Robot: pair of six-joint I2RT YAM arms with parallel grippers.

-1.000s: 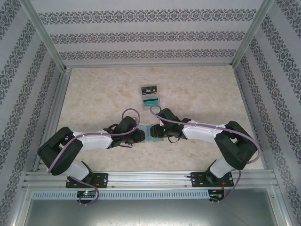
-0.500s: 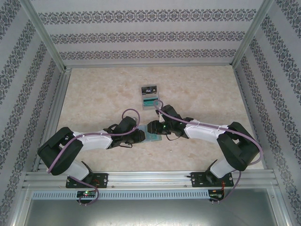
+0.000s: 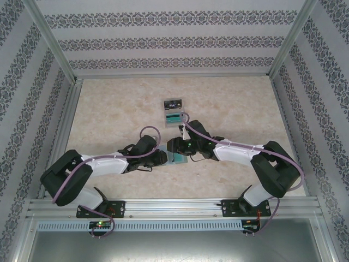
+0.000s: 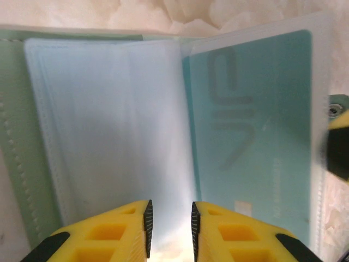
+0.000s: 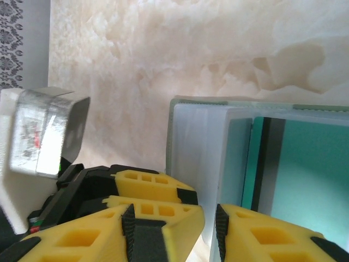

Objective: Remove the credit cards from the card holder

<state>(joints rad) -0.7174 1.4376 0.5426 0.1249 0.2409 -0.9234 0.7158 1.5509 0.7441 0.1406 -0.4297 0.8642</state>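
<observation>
The left pincer point(image 3: 165, 157) has two blocky yellow plastic fingers with ribbed black pads. They are partly open, at the near edge of a frosted plastic sleeve point(image 4: 109, 125) that belongs to the card holder point(image 3: 179, 159).

The card holder lies open and flat on the mottled cream table point(image 3: 120, 109), straight ahead of this pincer and touching it. It has a soft sage-green cover with a stitched edge, and cloudy, glossy sleeves fan out from the spine. Ahead and to the right of the fingers, a smooth teal card point(image 4: 256, 125) with rounded corners sits inside a sleeve (its faint markings are too blurred to read).

The right pincer point(image 3: 175, 147) meets the card holder from the other side. Its yellow fingers are partly apart and straddle the upright edge of the sleeves, with no firm hold on anything visible. Just past its right finger, the same teal card shows a dark stripe.

Well beyond both pincers, a black card point(image 3: 173, 103) and a second teal card point(image 3: 174, 117) lie flat on the table.
</observation>
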